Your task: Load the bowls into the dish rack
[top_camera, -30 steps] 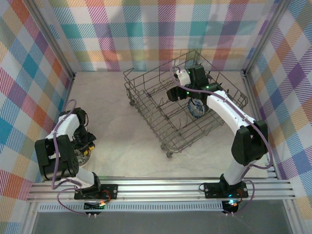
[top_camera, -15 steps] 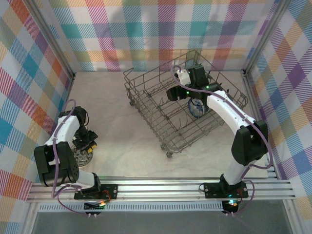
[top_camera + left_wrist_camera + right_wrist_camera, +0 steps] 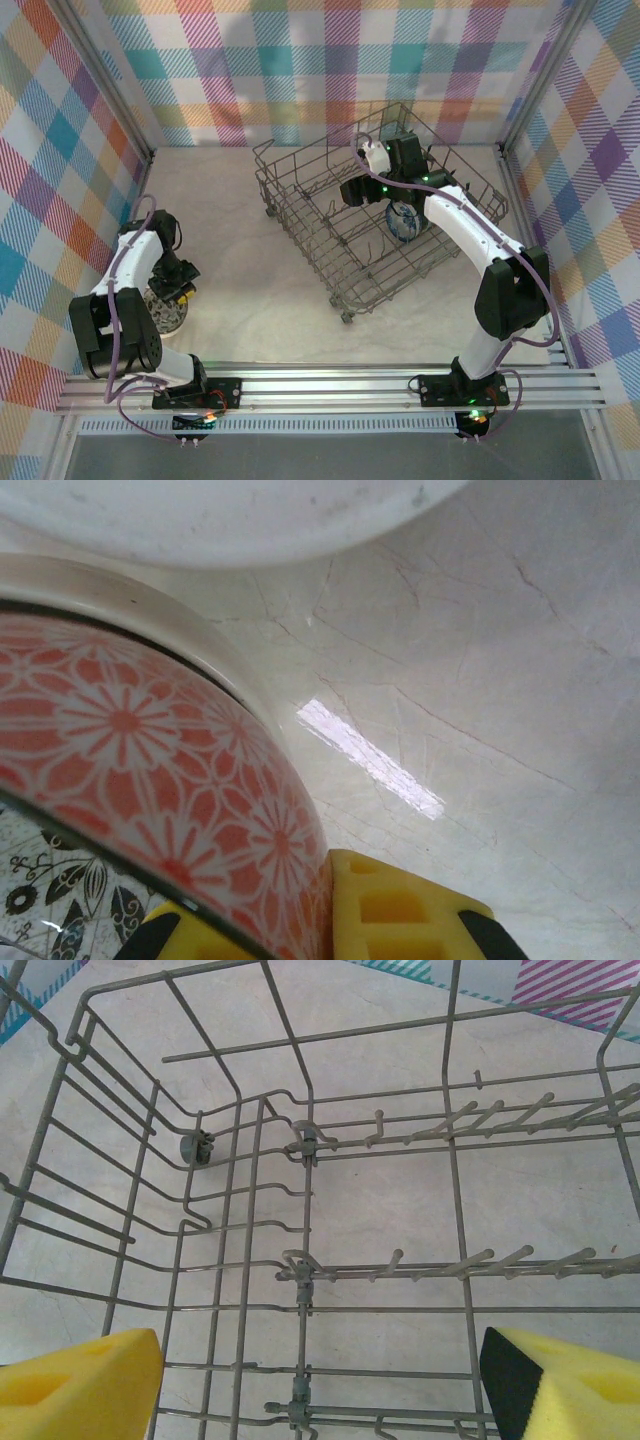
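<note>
Left tool clamped on bowl, orange flower pattern, dark rim

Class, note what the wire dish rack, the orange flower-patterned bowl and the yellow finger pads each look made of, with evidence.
Dish rack: grey metal wire, probably coated; dull sheen, thin bent rods.
Orange flower-patterned bowl: glazed ceramic; glossy printed wall, dark rim.
Yellow finger pads: likely matte foam or soft rubber; moulded hollows.
</note>
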Controlling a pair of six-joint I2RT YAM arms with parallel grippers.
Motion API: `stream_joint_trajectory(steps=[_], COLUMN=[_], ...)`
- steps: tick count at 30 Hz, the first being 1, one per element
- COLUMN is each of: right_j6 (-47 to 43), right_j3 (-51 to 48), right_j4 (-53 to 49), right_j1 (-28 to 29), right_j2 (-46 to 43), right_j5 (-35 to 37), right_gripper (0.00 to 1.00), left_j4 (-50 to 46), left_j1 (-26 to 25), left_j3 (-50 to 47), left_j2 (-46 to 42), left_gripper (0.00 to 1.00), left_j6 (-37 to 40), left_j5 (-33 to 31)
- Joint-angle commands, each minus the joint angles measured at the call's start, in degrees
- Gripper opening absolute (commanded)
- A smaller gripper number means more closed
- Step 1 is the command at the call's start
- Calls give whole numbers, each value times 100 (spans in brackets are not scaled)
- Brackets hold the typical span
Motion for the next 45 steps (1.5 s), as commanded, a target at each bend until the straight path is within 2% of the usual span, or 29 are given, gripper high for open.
stream_joint_trajectory(steps=[1, 10, 16, 24, 29, 33, 37, 42, 45], right_j6=[95, 129, 107, 95, 59, 115, 255, 447, 583], right_j3=[49, 49, 88, 189, 233, 221, 125, 42, -20], right_j4=[164, 191, 164, 104, 94, 116, 230, 401, 574], right_j1=[-22, -17, -20, -19, -20, -19, -19, -2, 84], right_j2=[12, 45, 45, -27, -217, -477, -779, -1020, -1135], right_j5=[-170, -279, -249, -216, -135, -168, -402, -849, -1015], right_gripper=[84, 84, 84, 84, 84, 84, 84, 81, 78], left_j4=[-282, -499, -586, -980, -1186, -1114, -628, 955, 1631], left_j1=[38, 161, 154, 109, -162, -771, -1701, -2789, -3390], left_j3=[322, 516, 648, 1471, 2333, 3283, 4078, 4424, 5034], left_j2=[52, 181, -37, -459, -644, -643, -484, -197, 350], left_gripper=[9, 8, 6, 5, 3, 3, 3, 0, 0], left_j6=[176, 194, 53, -159, -371, -880, -1571, -2580, -2894], left_j5=[-230, -378, -370, -290, -306, -329, -525, -694, -961])
